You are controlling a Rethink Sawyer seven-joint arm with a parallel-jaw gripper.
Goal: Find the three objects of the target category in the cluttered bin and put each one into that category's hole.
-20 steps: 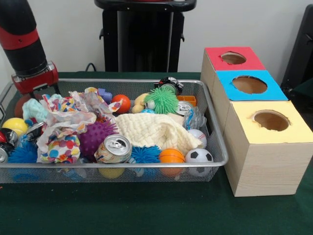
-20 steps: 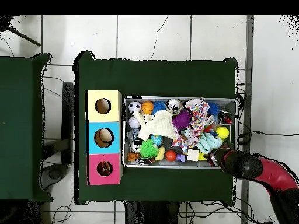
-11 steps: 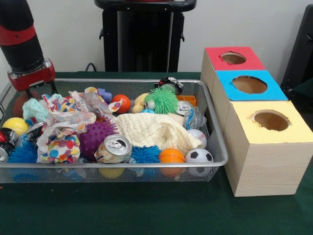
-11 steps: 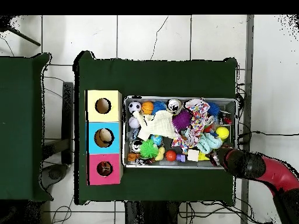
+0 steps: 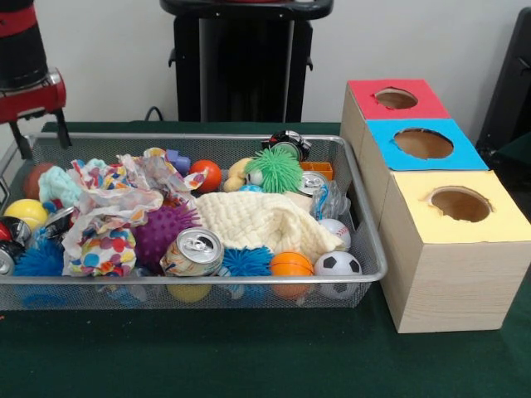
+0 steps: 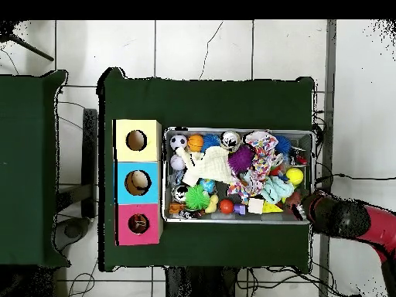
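Front view: gripper (image 5: 40, 137) hangs above the wire bin's (image 5: 207, 275) corner, its two thin fingers (image 5: 63, 130) spread apart and empty, clear of the clutter. Directly under it lies a brown ball (image 5: 36, 178); further off along the bin sit a purple spiky ball (image 5: 162, 232), a soda can (image 5: 192, 252) and a cream cloth (image 5: 261, 222). Well away stand the three boxes with holes, red (image 5: 396, 99), blue (image 5: 424, 143) and yellow (image 5: 459, 204).

Overhead view: the arm (image 6: 352, 223) covers the bin (image 6: 240, 131) corner; the boxes (image 6: 137, 182) lie beyond the bin's opposite end.

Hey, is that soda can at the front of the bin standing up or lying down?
Standing up. The soda can stands upright against the bin front rim, its silver top facing up.
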